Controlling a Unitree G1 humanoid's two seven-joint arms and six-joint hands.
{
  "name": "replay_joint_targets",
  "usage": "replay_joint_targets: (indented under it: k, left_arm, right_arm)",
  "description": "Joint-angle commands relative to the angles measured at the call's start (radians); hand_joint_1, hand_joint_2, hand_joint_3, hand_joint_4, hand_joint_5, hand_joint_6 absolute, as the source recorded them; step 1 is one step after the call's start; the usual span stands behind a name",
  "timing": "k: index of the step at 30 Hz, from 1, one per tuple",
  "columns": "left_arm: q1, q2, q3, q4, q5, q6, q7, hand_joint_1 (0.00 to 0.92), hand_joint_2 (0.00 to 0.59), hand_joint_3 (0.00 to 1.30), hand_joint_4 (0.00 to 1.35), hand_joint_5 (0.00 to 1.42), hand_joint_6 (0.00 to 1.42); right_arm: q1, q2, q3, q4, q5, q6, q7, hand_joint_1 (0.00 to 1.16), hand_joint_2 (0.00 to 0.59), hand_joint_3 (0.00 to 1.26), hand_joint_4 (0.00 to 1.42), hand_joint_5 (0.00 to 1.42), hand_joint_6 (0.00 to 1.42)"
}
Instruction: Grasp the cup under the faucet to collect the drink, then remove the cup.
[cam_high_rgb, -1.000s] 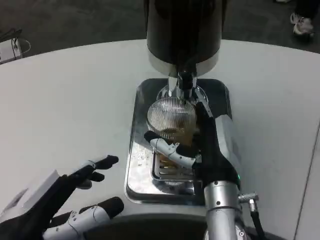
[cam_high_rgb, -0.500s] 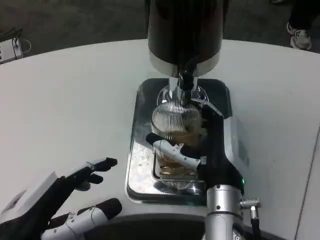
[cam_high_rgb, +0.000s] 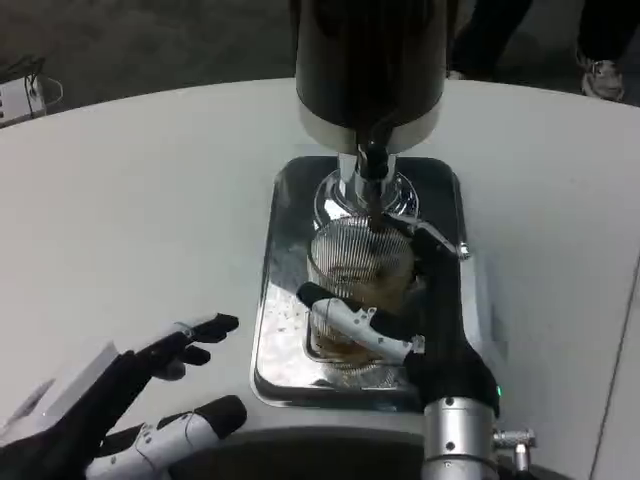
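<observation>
A clear ribbed glass cup (cam_high_rgb: 358, 268) with brown drink in its lower part stands over the shiny metal drip tray (cam_high_rgb: 290, 200), under the black faucet spout (cam_high_rgb: 371, 160) of the dark drink dispenser (cam_high_rgb: 368, 60). My right hand (cam_high_rgb: 425, 310) grips the cup from its right side, with a white and black finger wrapped across the cup's front. Low at the left, my left hand (cam_high_rgb: 150, 400) hovers over the white table, fingers apart and holding nothing.
The white round table (cam_high_rgb: 130, 200) spreads wide to the left and right of the tray. A slotted grate (cam_high_rgb: 350, 350) lies in the tray under the cup. A white object (cam_high_rgb: 20, 95) sits at the far left edge. A person's shoes (cam_high_rgb: 600, 50) show beyond the table.
My right hand has drawn the cup toward me along the tray, still under the spout. The left hand has stayed where it was.
</observation>
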Motion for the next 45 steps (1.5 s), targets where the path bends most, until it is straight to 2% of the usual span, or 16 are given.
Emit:
replay_joint_targets:
  k: [1,11,17,23,27,31,32,34,36,40,45]
  left_arm:
    - [-0.012,-0.008,-0.011,0.015,-0.006,-0.020,0.006,0.000,0.051,0.22,0.18,0.25,0.29]
    - [-0.043,-0.025,-0.028,0.027,0.011,-0.035,0.021,0.000,0.056,0.22,0.18,0.25,0.29]
    - [-0.057,-0.034,-0.040,0.013,0.030,-0.040,0.041,0.000,0.056,0.22,0.18,0.25,0.29]
    - [-0.059,-0.039,-0.059,-0.025,0.067,-0.043,0.053,0.000,0.056,0.22,0.17,0.24,0.28]
    - [-0.055,-0.030,-0.065,-0.058,0.101,-0.057,0.052,0.000,0.064,0.21,0.13,0.21,0.26]
    - [-0.040,-0.010,-0.068,-0.102,0.143,-0.094,0.044,0.000,0.065,0.19,0.09,0.17,0.23]
    - [-0.035,-0.004,-0.071,-0.119,0.162,-0.098,0.041,0.000,0.064,0.18,0.08,0.15,0.23]
    - [-0.028,0.013,-0.080,-0.156,0.202,-0.096,0.025,0.000,0.064,0.11,0.01,0.08,0.19]
    - [-0.020,0.031,-0.092,-0.204,0.246,-0.083,0.000,0.000,0.065,0.05,0.00,0.02,0.13]
    - [-0.007,0.043,-0.101,-0.282,0.312,-0.054,-0.037,0.000,0.063,0.00,0.00,0.00,0.07]
    - [0.002,0.040,-0.096,-0.350,0.363,-0.016,-0.067,0.000,0.067,0.00,0.00,0.00,0.02]
  right_arm:
    - [0.057,-0.001,0.020,-0.094,-0.001,-0.020,0.044,0.97,0.224,1.03,1.29,1.42,1.42]
    - [0.217,-0.042,0.038,-0.318,0.016,-0.027,0.168,0.97,0.224,1.05,1.30,1.42,1.42]
    - [0.338,-0.086,0.018,-0.496,0.059,-0.021,0.276,0.97,0.224,1.06,1.31,1.42,1.42]
    - [0.447,-0.145,-0.027,-0.686,0.119,-0.016,0.400,0.98,0.226,1.08,1.33,1.42,1.42]
    - [0.516,-0.214,-0.080,-0.823,0.171,-0.031,0.494,0.97,0.225,1.09,1.33,1.42,1.42]
    - [0.571,-0.302,-0.172,-0.935,0.243,-0.056,0.591,0.97,0.224,1.09,1.33,1.42,1.42]
    - [0.579,-0.314,-0.189,-0.949,0.258,-0.057,0.607,0.97,0.224,1.09,1.33,1.42,1.42]
    - [0.601,-0.353,-0.241,-0.982,0.294,-0.071,0.645,0.97,0.224,1.09,1.33,1.42,1.42]
    - [0.618,-0.384,-0.287,-1.005,0.325,-0.085,0.679,0.97,0.224,1.09,1.33,1.42,1.42]
    - [0.638,-0.424,-0.352,-1.033,0.376,-0.095,0.730,0.97,0.224,1.10,1.33,1.42,1.42]
    - [0.652,-0.446,-0.400,-1.061,0.405,-0.107,0.768,0.97,0.224,1.10,1.35,1.42,1.42]
